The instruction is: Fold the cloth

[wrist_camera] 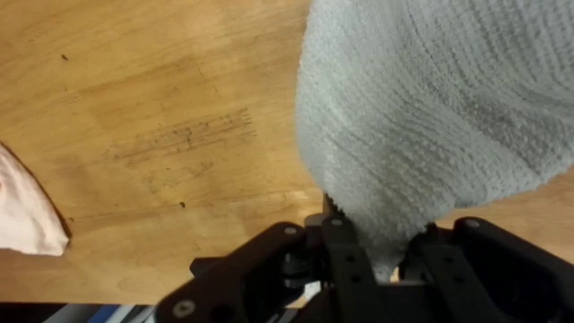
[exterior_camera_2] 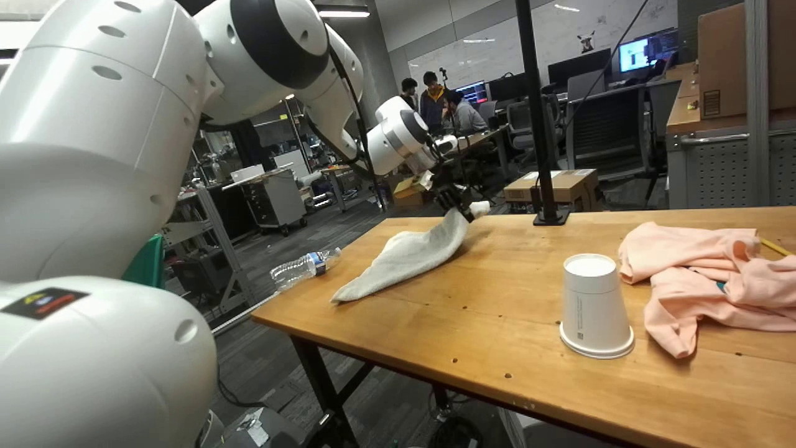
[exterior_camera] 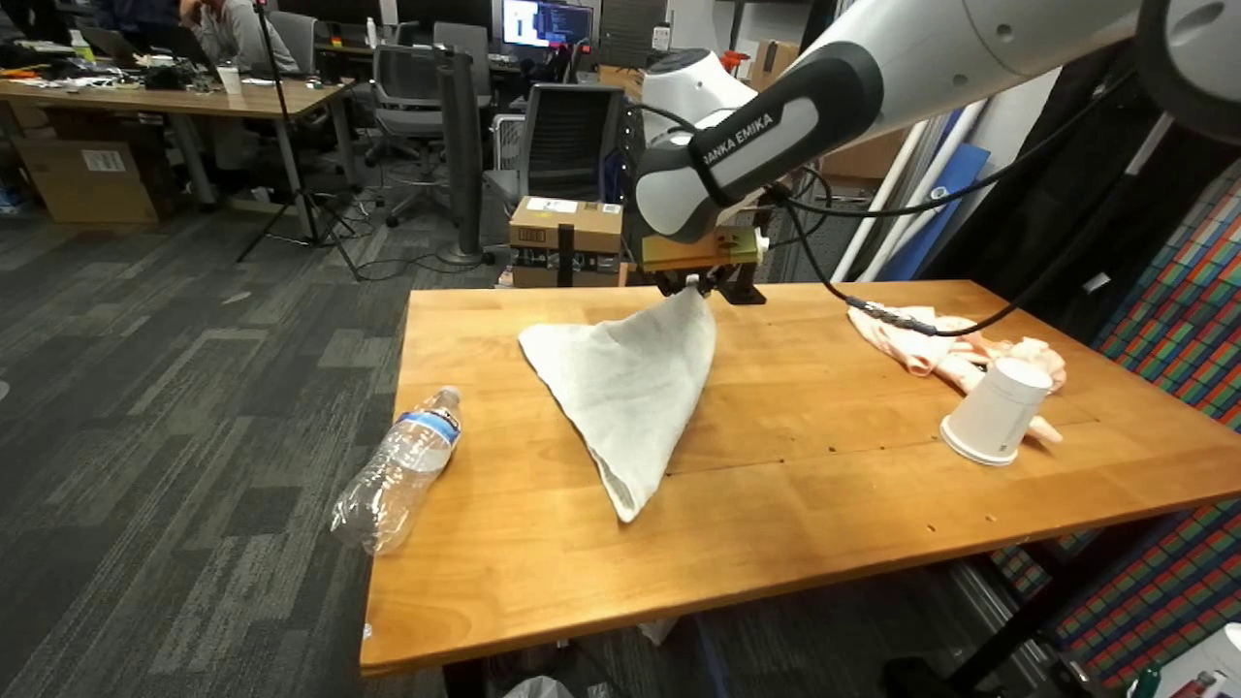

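Robot arm [exterior_camera_2: 118, 118], whiteboard [exterior_camera_2: 494, 62], monitors [exterior_camera_2: 634, 55] and office chairs [exterior_camera_2: 606, 134] show a lab.

In the foreground were one bench [exterior_camera: 776, 543], one robot arm [exterior_camera: 911, 68] with one claw [wrist_camera: 383, 237], one pale grey cloth [exterior_camera: 625, 378], one upturned white cup [exterior_camera_2: 596, 311], one clear plastic bottle [exterior_camera: 402, 475], one bundle of pink fabric [exterior_camera_2: 696, 274] and one thin yellow stick [exterior_camera_2: 775, 247], with three people [exterior_camera_2: 431, 106] behind in an exterior view.

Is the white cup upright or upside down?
Upside down: in both exterior views the white cup stands with its wide rim on the table and its narrower end up.
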`<state>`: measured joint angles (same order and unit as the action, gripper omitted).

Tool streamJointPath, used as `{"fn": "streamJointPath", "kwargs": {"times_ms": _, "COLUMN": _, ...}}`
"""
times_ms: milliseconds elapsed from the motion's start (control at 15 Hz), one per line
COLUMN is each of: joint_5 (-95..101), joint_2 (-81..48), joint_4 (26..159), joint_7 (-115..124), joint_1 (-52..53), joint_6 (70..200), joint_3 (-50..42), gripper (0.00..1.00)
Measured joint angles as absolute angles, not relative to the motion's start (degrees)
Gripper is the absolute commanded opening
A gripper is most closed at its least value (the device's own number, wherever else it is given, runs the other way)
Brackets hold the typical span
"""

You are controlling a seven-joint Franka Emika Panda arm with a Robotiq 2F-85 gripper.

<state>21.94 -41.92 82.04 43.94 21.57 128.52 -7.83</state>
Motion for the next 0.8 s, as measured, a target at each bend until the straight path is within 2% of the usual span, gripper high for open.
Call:
{"fn": "streamJointPath", "kwargs": {"times_ms": 467, "joint_5": 31.8, "joint_2": -27.7, "joint_4": 94.5, "joint_7": 50.6, "joint_1": 29.7, "joint_6": 125.4, "joint_3": -6.4, "gripper": 0.03}}
{"fn": "streamJointPath", "kwargs": {"times_ms": 800, "joint_5": 37.8, "joint_2": -16.2, "joint_4": 108.5, "joint_7": 59.9, "joint_1": 31.0, "joint_6": 123.2, "joint_3": -0.3, "gripper": 0.03}}
